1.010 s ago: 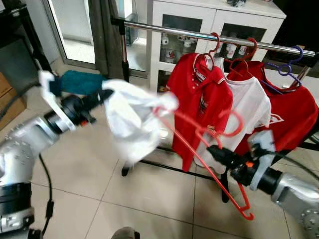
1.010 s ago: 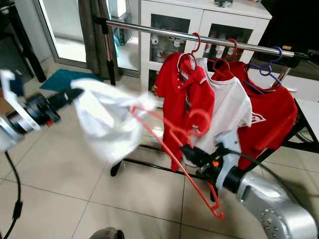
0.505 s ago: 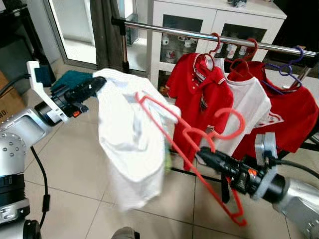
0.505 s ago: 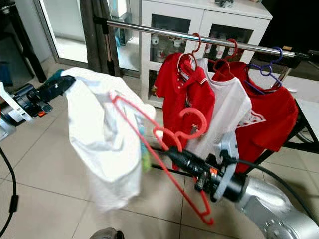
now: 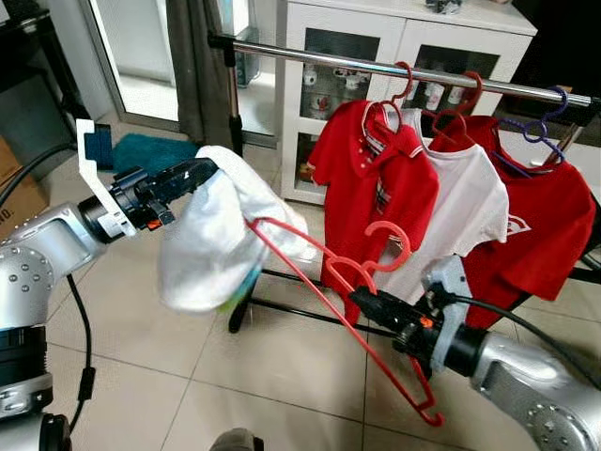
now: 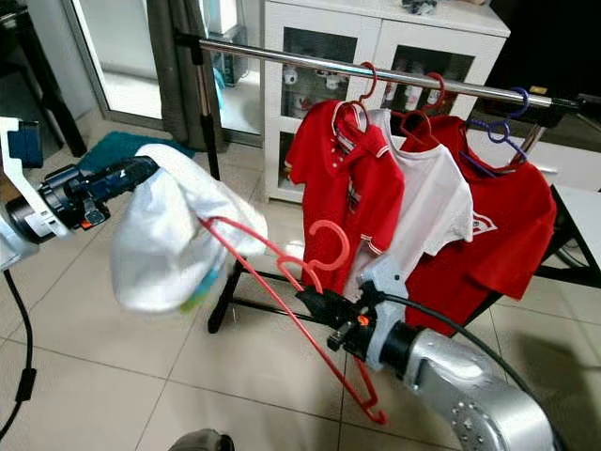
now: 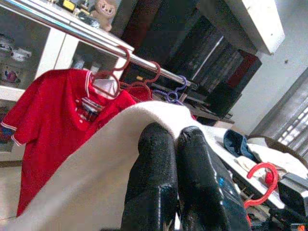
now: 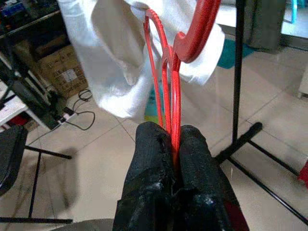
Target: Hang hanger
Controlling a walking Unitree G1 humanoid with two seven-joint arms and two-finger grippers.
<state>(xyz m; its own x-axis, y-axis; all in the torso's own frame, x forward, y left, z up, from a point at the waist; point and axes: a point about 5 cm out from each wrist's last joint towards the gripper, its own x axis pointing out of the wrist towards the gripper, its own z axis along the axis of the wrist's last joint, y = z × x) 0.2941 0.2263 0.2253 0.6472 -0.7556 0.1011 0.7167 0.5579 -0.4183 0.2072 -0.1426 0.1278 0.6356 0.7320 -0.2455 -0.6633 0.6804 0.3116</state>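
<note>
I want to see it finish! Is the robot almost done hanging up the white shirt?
Not yet. Three shirts already hang on the rail. The right gripper clamps the red hanger, and the left gripper pinches the white shirt, not yet on the hanger. Dressing it and hooking it on the rail remain.

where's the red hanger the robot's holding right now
In the left eye view the red hanger sits low and centre-right, pinched in the right gripper, one end in front of the white shirt, below the rail.

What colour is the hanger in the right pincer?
Red; the hanger shows best in the right wrist view.
</note>
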